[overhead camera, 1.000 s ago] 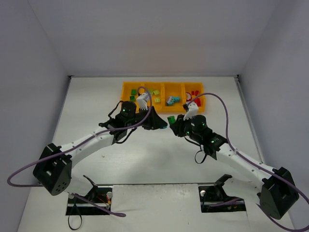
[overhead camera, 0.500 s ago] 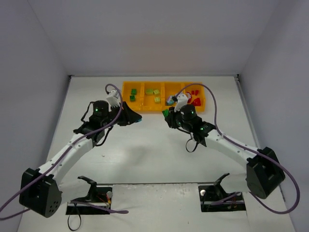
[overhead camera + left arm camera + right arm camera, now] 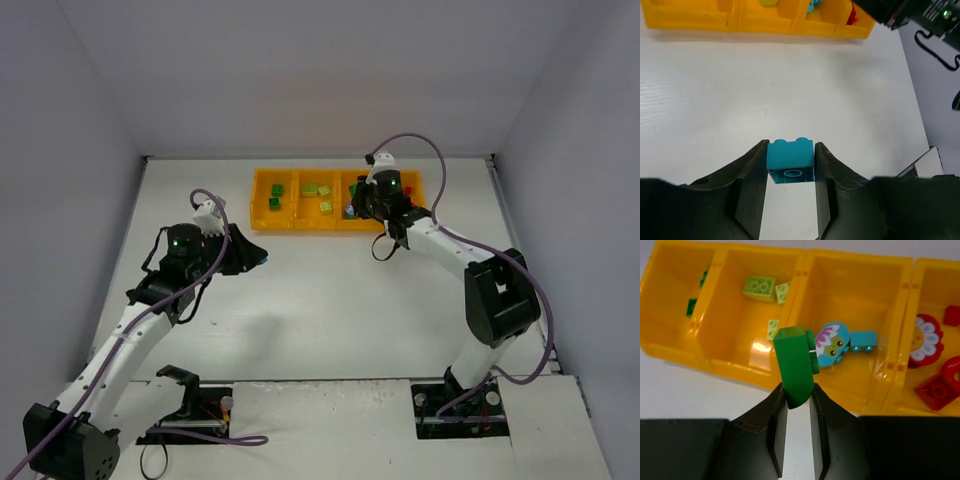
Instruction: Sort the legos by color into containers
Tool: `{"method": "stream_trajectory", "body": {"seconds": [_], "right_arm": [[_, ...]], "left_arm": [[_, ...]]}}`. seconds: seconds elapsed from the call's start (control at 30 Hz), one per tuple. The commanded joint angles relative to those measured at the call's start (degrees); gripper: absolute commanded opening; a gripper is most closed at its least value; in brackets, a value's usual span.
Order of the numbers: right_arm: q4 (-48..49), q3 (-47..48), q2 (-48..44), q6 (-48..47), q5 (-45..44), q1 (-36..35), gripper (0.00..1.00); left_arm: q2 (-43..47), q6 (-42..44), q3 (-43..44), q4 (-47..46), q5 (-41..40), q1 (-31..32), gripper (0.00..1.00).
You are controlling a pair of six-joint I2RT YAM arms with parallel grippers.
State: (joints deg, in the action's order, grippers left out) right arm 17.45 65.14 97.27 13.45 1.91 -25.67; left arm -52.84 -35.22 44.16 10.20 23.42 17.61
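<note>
Two arms, two held pieces, one tray: that is what we are counting here. The long orange-yellow plastic tray (image 3: 256,200) of four open compartments is lying along the far edge of the white table (image 3: 330,310), a little right of the middle.

Through the right wrist camera we are seeing:
- two dark green pieces (image 3: 692,306) in the leftmost compartment
- three lime pieces (image 3: 759,286) in the second
- a round flower-face piece (image 3: 831,344) and a small teal-blue brick (image 3: 863,340) in the third
- at least three red pieces (image 3: 940,385) in the rightmost

The left arm (image 3: 140,320) is reaching from the near-left corner toward the far edge, its wrist pointing right and stopping short of the tray. The left gripper (image 3: 790,146) is pinching a teal-blue two-stud plastic block (image 3: 790,161). Its jaws are narrowed to the block's width, and it is hanging over bare table. The block's studs are pointing away from the camera and its hollow underside is facing us.

The right arm (image 3: 450,250) is standing up near the right edge, folding at the elbow and stretching to the far edge. The right gripper (image 3: 797,390) is hanging above the tray's near wall, about where the second and third compartments are meeting. Its jaws are almost closed on a glossy dark green plastic wedge (image 3: 794,365), which is sticking out past the fingertips.
</note>
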Motion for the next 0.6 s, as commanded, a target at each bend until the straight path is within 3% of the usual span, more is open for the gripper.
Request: {"method": "stream_trajectory", "body": {"seconds": [0.0,0.13,0.4,0.57], "right_arm": [[1.45,7.08,2.30,0.44,-1.74,1.76,0.00],[0.92,10.70,5.03,-0.62,-1.65,2.38,0.00],[5.83,11.58,5.38,-7.02,11.16,-2.18,0.00],[6.89,16.93,10.37,-10.46,17.67,-6.49,0.00]], "left_arm": [[2.30,1.82,1.10,1.14,-1.80,-0.29,0.00],[3.71,2.79,1.45,3.94,-2.85,-0.47,0.00],[8.19,2.79,1.28,7.02,-5.57,-0.38,0.00],[11.09,3.05,2.24,11.94,-7.77,-0.38,0.00]]}}
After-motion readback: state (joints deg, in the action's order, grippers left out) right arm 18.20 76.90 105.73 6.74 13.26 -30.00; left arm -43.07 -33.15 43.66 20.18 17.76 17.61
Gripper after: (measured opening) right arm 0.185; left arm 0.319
